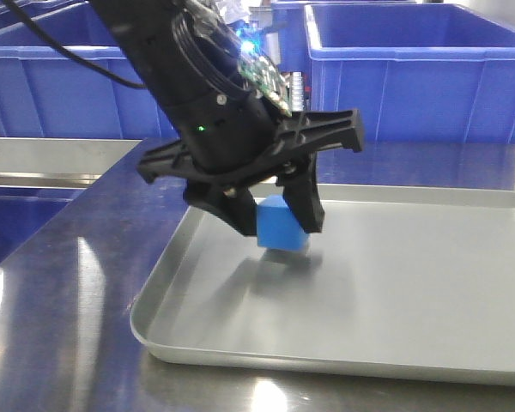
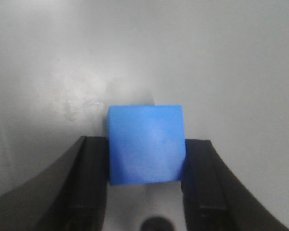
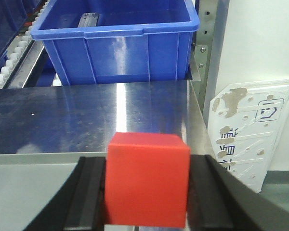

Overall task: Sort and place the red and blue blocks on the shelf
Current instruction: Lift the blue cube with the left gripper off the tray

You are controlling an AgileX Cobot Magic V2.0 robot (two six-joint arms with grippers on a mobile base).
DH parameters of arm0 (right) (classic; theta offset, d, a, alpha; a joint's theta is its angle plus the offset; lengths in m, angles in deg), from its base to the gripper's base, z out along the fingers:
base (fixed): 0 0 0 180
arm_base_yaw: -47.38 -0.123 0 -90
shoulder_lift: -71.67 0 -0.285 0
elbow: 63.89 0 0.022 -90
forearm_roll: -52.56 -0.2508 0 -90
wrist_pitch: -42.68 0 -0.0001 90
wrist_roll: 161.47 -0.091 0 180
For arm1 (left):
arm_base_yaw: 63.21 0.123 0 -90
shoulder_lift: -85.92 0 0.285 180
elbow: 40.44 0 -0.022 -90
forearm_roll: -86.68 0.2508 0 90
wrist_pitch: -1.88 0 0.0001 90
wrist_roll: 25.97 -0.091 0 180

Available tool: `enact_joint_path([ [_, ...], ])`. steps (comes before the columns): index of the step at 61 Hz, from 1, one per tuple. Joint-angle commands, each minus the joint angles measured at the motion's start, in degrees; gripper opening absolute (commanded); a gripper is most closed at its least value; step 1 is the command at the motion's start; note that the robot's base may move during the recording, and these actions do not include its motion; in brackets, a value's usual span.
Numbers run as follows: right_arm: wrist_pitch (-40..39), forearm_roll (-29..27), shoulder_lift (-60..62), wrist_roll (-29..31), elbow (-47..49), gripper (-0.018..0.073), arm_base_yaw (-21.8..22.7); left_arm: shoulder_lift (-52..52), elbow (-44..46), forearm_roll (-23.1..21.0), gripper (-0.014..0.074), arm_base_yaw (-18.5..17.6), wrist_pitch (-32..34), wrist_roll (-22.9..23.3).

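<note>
1. Nearest the lens in the left wrist view, the left gripper [image 2: 147, 166] was closed on the blue block [image 2: 145, 144]. One black finger pressed each side face, and the cube's front stuck out past the fingertips at the centre of the frame. By my reading this was the end of the pick, with the carry to the shelf not yet begun.
2. In the right wrist view, the right gripper [image 3: 147, 195] was likewise clamped on the red block [image 3: 147, 178]. The block filled the lower centre of the frame and was squeezed from left and right.
3. The front view showed the blue cube over the left-centre part of the pale grey tray [image 1: 395, 283], with a soft shadow under it. I could not tell whether it rested on the tray floor or hung just above it.
4. The tray lay on the shiny steel tabletop [image 1: 60, 257], which ran across the middle of the frame.
5. Farthest off, blue bins [image 1: 412, 69] stood across the top of the front view. The right wrist view showed one more, with white roller tracks [image 3: 9, 65] of the shelf at upper left.
6. The next move probably called for lifting the blue cube clear of the tray rim and carrying it forward to the bins. Red and blue would each need their own place.
</note>
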State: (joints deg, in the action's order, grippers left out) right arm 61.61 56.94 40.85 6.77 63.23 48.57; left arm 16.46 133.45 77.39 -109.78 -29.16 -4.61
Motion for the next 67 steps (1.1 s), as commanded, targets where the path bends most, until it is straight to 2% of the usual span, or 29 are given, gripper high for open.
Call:
enact_joint_path([
  [1,-5.6,0.9,-0.2,0.2,1.7,0.0049,0.4,-4.7,2.0,1.5,0.0123,-0.1,2.2,0.4],
  [13,-5.6,0.9,-0.2,0.2,1.7,0.0049,0.4,-9.4,2.0,4.7,0.0123,1.7,1.8,0.4],
  [21,-5.6,0.9,-0.2,0.2,1.7,0.0049,0.4,-13.1,2.0,8.9,0.0123,3.5,0.6,0.4],
  [39,-5.6,0.9,-0.2,0.2,1.7,0.0049,0.4,-23.1,0.9,17.3,0.0123,9.9,-3.6,0.4],
  [67,-5.6,0.9,-0.2,0.2,1.7,0.0049,0.4,-43.0,-14.4,18.5,0.0123,24.0,-0.3,0.4],
])
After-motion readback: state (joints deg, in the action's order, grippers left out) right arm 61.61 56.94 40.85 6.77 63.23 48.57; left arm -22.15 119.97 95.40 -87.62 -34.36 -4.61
